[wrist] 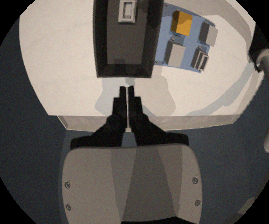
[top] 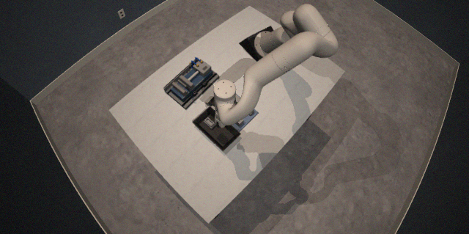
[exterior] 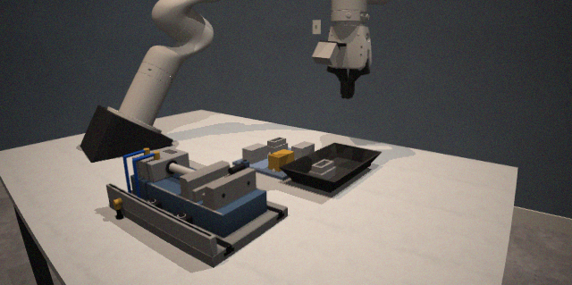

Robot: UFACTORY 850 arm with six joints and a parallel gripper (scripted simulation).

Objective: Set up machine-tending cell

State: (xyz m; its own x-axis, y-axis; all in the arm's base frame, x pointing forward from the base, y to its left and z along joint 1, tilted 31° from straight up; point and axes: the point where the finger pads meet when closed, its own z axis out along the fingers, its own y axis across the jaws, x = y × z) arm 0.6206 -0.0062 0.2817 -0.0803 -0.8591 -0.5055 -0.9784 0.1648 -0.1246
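- Arm (exterior: 179, 17): smooth off-white shell with a soft satin sheen.
- Vise (exterior: 214, 187): matt grey metal-looking blocks on a flat blue body.
- Outfeed tray (exterior: 353, 166): black, slightly glossy walls, like plastic.
- Brass blank (exterior: 281, 158): dull yellow-orange.
- Table (exterior: 402, 231): pale, matt, smooth.
- Floor (top: 366, 135): rough, mottled grey, like concrete.

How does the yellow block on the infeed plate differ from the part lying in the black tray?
The brass blank is yellow and solid-topped; the finished part is grey with a rectangular pocket facing up. The brass blank stands on the blue infeed plate among grey blanks; the finished part lies alone, flat on the outfeed tray floor. Both are small rectangular blocks, untouched by the shut gripper high above.
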